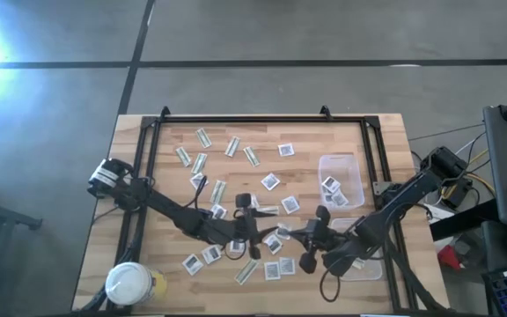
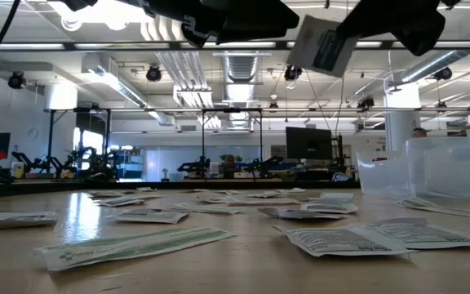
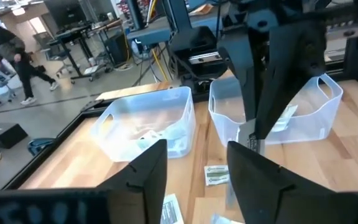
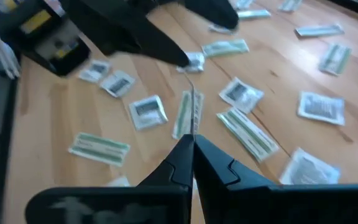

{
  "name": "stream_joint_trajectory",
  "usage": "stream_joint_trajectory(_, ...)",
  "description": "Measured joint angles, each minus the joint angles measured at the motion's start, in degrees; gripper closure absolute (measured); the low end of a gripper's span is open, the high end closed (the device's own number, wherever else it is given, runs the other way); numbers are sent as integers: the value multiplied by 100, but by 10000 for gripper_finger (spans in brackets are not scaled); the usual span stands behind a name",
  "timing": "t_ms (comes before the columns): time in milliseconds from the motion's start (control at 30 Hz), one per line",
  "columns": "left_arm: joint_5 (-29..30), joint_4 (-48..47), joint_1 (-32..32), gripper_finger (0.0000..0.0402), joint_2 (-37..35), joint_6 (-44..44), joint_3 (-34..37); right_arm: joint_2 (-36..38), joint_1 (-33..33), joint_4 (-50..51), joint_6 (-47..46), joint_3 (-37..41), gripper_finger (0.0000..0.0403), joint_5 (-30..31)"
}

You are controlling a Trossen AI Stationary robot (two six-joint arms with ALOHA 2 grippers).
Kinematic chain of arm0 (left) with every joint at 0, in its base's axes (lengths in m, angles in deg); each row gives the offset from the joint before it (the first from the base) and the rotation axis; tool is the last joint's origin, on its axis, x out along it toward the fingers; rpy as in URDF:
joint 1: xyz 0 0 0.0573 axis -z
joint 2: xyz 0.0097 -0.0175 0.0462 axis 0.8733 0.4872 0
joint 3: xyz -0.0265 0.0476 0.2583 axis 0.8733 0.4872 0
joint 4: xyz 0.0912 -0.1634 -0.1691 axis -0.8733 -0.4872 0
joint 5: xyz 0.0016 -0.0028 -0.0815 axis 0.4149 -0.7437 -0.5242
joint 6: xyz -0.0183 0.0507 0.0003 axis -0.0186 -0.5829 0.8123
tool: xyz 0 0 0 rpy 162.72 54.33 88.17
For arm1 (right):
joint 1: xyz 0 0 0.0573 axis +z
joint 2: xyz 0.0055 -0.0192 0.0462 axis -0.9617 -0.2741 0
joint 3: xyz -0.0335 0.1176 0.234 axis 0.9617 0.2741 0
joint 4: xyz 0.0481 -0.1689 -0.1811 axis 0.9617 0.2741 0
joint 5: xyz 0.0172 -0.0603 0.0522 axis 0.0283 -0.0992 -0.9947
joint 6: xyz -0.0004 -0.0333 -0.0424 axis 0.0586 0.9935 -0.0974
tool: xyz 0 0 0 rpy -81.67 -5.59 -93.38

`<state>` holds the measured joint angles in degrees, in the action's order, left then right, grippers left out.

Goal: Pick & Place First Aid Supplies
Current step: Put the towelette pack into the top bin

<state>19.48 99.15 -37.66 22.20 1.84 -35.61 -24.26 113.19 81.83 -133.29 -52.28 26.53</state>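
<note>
Many first aid supplies, square white packets (image 1: 271, 181) and pale green-and-white strips (image 1: 246, 273), lie flat on the wooden table (image 1: 377, 132). High over the table's middle, my right gripper (image 1: 299, 236) is shut on one white packet with dark print (image 2: 321, 45). My left gripper (image 3: 197, 171) faces it with open fingers. The packet's free end lies just ahead of those fingers, and I see no touch. My right gripper pinches the white packet between its two fingers by one edge (image 4: 192, 134). Its wrist view shows the packet edge-on, as a thin line rising from the shut fingertips. In the low view the packet hangs tilted, far clear of the table.
Two clear plastic tubs (image 3: 148, 124) (image 3: 291, 112) stand at the table's right side, one holding a few packets. A white-lidded round jar (image 1: 128, 283) sits at the near left corner. A black frame (image 1: 262, 119) runs round the table. A person (image 3: 8, 53) walks in the room beyond.
</note>
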Motion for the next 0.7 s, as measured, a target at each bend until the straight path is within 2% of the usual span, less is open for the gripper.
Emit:
stream_joint_trajectory(167,5,-75,28,229,0,-61,0,0,-1,726,-463,-36,395,-128)
stream_joint_trajectory(367,5,-731,34,230,-60,19,0,90,-1,1994,-1026,-177,395,-273)
stream_joint_trajectory(700,2,-2566,33,229,-704,1376,-1,862,-3,4219,-2126,-224,395,-223)
